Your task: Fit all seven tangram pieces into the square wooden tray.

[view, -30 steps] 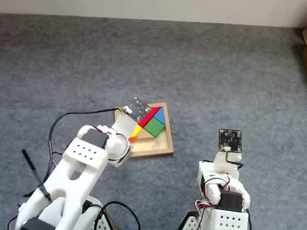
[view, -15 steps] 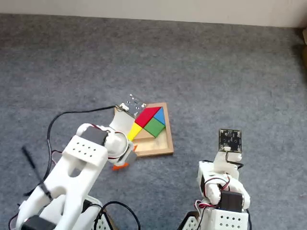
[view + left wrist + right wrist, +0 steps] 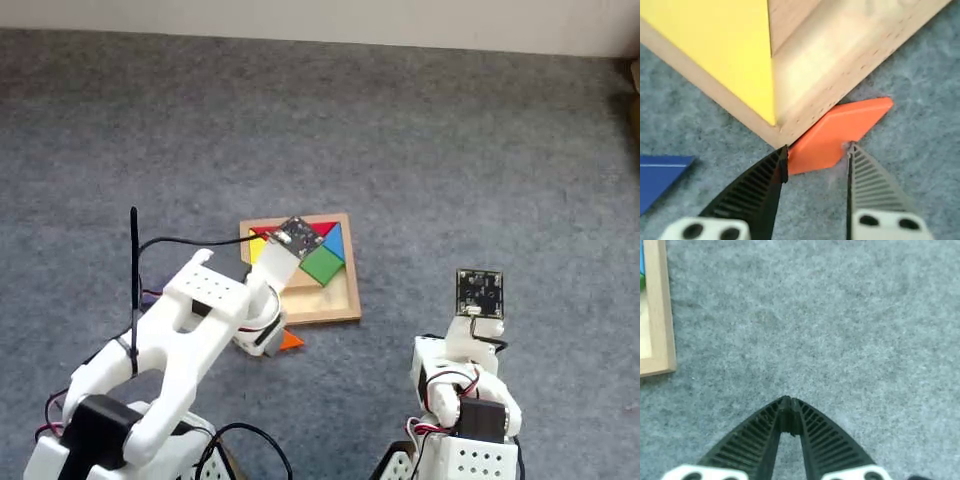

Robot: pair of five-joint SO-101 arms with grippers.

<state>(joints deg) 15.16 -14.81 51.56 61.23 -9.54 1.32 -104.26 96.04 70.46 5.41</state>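
Observation:
The square wooden tray (image 3: 345, 305) holds yellow (image 3: 262, 238), red (image 3: 323, 229), blue (image 3: 333, 243) and green (image 3: 322, 264) pieces. An orange parallelogram piece (image 3: 291, 340) sits low at the carpet against the tray's front left corner. In the left wrist view my left gripper (image 3: 816, 156) is shut on the near end of the orange piece (image 3: 840, 132), one finger on each side. The yellow piece (image 3: 725, 40) lies just inside the tray's rim (image 3: 840, 85). My right gripper (image 3: 790, 420) is shut and holds nothing, over bare carpet to the right of the tray (image 3: 657, 315).
A blue piece (image 3: 660, 172) lies on the carpet left of the tray's corner. The left arm (image 3: 200, 320) arches over the tray's left side. The right arm (image 3: 465, 390) stands at the front right. Grey carpet spreads all around.
The left arm swung the orange piece from above the tray's left part down off the front edge, then right to the tray's front left corner. The right arm has not moved.

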